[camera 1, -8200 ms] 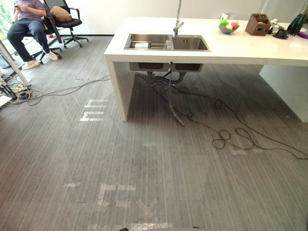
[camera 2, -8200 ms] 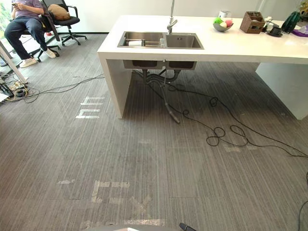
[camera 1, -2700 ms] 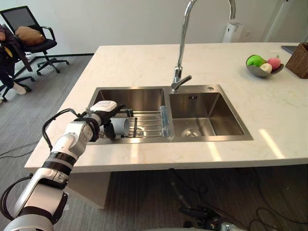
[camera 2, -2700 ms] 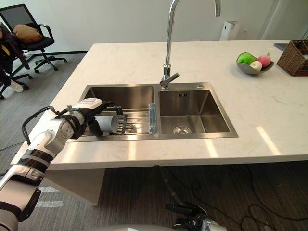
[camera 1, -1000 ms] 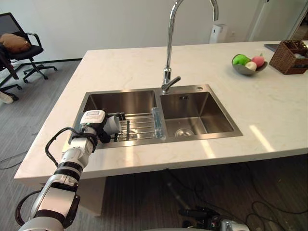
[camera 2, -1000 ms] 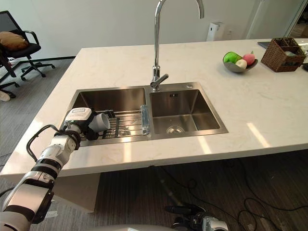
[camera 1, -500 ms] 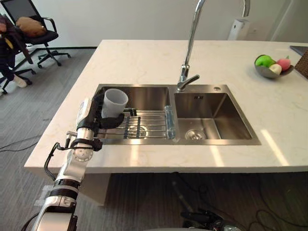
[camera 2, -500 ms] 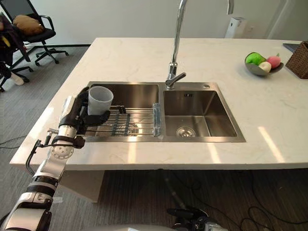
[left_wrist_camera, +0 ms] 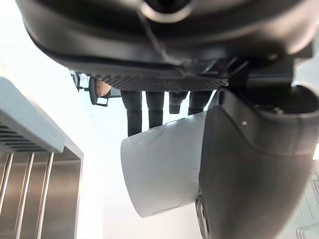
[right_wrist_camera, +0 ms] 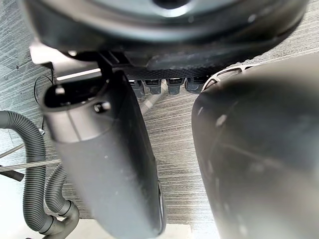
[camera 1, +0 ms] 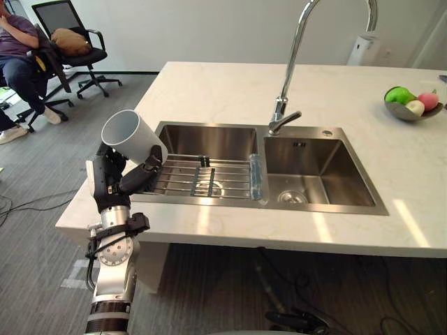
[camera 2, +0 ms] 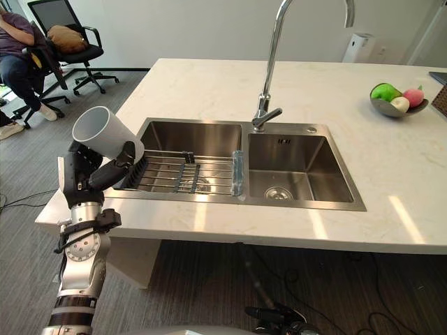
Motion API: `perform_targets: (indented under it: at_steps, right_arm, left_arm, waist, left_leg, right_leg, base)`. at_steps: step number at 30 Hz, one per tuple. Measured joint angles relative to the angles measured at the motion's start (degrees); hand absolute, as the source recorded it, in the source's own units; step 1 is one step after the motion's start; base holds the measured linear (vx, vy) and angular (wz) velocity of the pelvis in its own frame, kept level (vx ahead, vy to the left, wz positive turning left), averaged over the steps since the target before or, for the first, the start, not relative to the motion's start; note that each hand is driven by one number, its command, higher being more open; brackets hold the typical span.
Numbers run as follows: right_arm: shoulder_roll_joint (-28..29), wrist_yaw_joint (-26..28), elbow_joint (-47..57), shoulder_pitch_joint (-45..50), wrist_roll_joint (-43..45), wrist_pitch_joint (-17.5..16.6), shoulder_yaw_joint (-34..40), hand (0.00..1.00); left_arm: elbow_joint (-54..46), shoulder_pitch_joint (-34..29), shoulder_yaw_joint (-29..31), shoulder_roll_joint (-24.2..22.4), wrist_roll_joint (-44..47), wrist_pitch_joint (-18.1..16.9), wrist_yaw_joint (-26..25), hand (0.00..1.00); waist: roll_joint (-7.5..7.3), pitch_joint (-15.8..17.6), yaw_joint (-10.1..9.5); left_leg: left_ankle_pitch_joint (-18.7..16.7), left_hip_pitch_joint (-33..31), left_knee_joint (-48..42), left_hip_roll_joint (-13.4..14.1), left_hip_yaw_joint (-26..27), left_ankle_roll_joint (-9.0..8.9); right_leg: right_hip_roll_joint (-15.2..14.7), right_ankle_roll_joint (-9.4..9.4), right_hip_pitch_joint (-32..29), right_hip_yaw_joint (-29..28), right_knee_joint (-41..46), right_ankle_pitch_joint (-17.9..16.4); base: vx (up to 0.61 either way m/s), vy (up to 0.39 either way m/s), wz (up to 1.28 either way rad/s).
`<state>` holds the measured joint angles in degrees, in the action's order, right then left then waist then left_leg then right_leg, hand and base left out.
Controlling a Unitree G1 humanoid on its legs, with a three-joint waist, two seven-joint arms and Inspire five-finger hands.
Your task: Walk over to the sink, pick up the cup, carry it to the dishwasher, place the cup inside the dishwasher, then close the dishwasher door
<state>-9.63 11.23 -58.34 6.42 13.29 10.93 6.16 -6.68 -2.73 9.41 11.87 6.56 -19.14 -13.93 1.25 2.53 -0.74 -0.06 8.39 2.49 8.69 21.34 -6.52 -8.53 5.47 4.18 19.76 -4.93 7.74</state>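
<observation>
Left eye view: the left hand (camera 1: 108, 180), fingers and thumb curled round the white cup (camera 1: 135, 138), holds it tilted above the counter (camera 1: 209, 91) beside the sink (camera 1: 202, 142).

We saw the room brightly and evenly lit. Pale glare patches lay along the front of the white surface (camera 1: 209, 84), and the steel sink (camera 1: 202, 139) and tap (camera 1: 280, 110) carried soft highlights. Behind the cup (left_wrist_camera: 164, 169) the left wrist view was washed out white; the right wrist view was bright.
</observation>
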Motion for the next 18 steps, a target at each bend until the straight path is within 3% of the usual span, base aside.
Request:
perform_targets:
  at_steps: [4,7,9,10,11,12,13,14,15,16,17,18]
  right_arm:
    - [-0.40,1.45,-1.52,0.50,-2.00,-0.75,0.23,1.00]
    - [-1.45,2.37,-4.79,1.07,-1.61,-1.10,0.35,1.00]
    - [-2.32,3.65,-6.45,1.44,-0.94,-1.83,0.42,1.00]
    - [-2.63,4.69,-6.90,1.41,-0.93,-2.08,0.80,1.00]
    - [-2.81,5.49,-7.19,0.76,-0.79,-2.18,1.24,1.00]
    - [-2.75,5.76,-7.52,-0.02,-0.25,-2.29,1.30,1.00]
    - [-3.54,6.13,-8.73,-2.57,2.10,-2.28,1.39,1.00]
    - [-4.87,6.13,-8.58,-3.90,4.08,-2.32,1.41,1.00]
    - [-5.74,5.68,-8.14,-4.17,6.33,-2.78,1.62,1.00]
    - [-6.29,5.61,-8.07,-4.65,7.50,-3.02,2.28,1.00]
    - [-6.55,5.33,-8.09,-5.89,9.16,-3.75,3.90,1.00]
    - [-5.20,4.67,-7.08,-7.01,10.22,-4.53,4.65,1.00]
  left_arm:
    - [-9.02,-4.17,3.07,-1.88,-2.09,0.10,0.18,0.00]
    - [-14.07,-9.42,5.81,-5.82,-1.76,0.09,0.94,0.00]
    - [-15.92,-12.33,6.97,-6.77,-0.64,0.06,1.80,0.00]
    - [-17.02,-14.22,8.19,-6.52,0.36,-0.05,2.33,0.00]
    - [-17.55,-15.38,10.01,-6.24,1.82,-0.19,2.72,0.00]
    - [-17.62,-15.46,11.19,-6.39,2.49,-0.39,2.71,0.00]
    - [-17.92,-15.53,12.88,-6.74,4.65,-1.26,2.68,0.00]
    - [-18.74,-15.49,13.32,-6.85,6.13,-1.97,2.75,0.00]
    - [-18.77,-14.47,12.08,-7.23,7.32,-2.75,3.86,0.00]
    - [-18.88,-13.34,10.75,-8.13,7.94,-3.35,4.67,0.00]
    - [-20.02,-11.29,9.56,-10.49,9.44,-4.36,6.53,0.00]
    - [-21.48,-8.83,8.91,-11.10,11.20,-6.84,7.54,0.00]
  waist:
    - [0.19,0.04,-1.60]
    - [1.07,0.51,-4.13]
    - [1.73,0.61,-6.15]
    - [1.90,0.72,-7.87]
    - [0.93,0.71,-9.07]
    - [0.28,0.70,-9.36]
    - [0.94,0.90,-9.71]
    - [2.61,0.72,-10.28]
    - [3.02,0.85,-9.81]
    - [3.59,1.15,-9.34]
    - [4.00,1.34,-7.63]
    - [2.53,2.35,-7.28]
  left_leg:
    - [-0.36,-4.94,-3.74,-0.03,-7.01,0.67]
    - [2.56,-6.79,-2.02,-0.95,-16.32,0.79]
    - [4.28,-8.44,-0.02,-1.58,-22.93,1.37]
    - [3.94,-9.84,0.56,-1.63,-23.66,2.87]
    - [2.16,-11.22,0.16,-2.12,-21.84,6.59]
    - [1.01,-12.71,-1.69,-2.40,-20.14,8.44]
    - [0.04,-17.16,-10.48,-1.88,-15.32,9.72]
    - [1.48,-18.75,-15.58,-0.74,-7.90,14.17]
    - [3.84,-19.95,-16.85,-1.91,-3.70,16.16]
    - [5.96,-20.16,-15.81,-2.90,-1.86,19.76]
    - [11.86,-19.55,-7.42,-4.88,-1.92,21.85]
    - [2.81,-19.75,-12.40,-3.79,3.81,20.58]
  right_leg:
    - [-0.74,0.45,1.48,6.35,0.04,-0.99]
    - [-0.83,1.11,5.52,16.37,0.51,-3.31]
    - [-0.98,1.93,6.59,22.52,2.54,-6.66]
    - [-1.04,2.20,6.81,25.09,3.34,-7.92]
    - [-2.11,2.05,6.84,27.02,3.32,-8.55]
    - [-2.77,2.02,6.89,28.44,3.43,-8.55]
    - [-4.00,1.52,6.88,31.88,5.29,-8.63]
    - [-4.54,2.25,7.89,34.89,9.27,-9.25]
    - [-7.46,0.72,7.97,36.40,14.35,-10.95]
    - [-8.71,-1.68,7.17,36.75,18.18,-12.20]
    - [-4.92,-1.87,5.76,36.94,12.90,-15.08]
    - [-4.62,1.12,6.02,39.06,9.29,-9.45]
  base:
    - [-0.03,-0.027,0.91]
    - [-0.05,-0.059,1.71]
    - [-0.10,-0.047,1.75]
    - [-0.12,-0.026,1.70]
    - [-0.10,0.012,1.64]
    - [-0.05,0.052,1.59]
    - [0.03,0.111,1.52]
    - [0.06,0.154,1.98]
    - [0.06,0.165,1.86]
    - [-0.06,0.147,2.43]
    - [-0.15,0.083,2.47]
    - [-0.15,0.047,2.34]
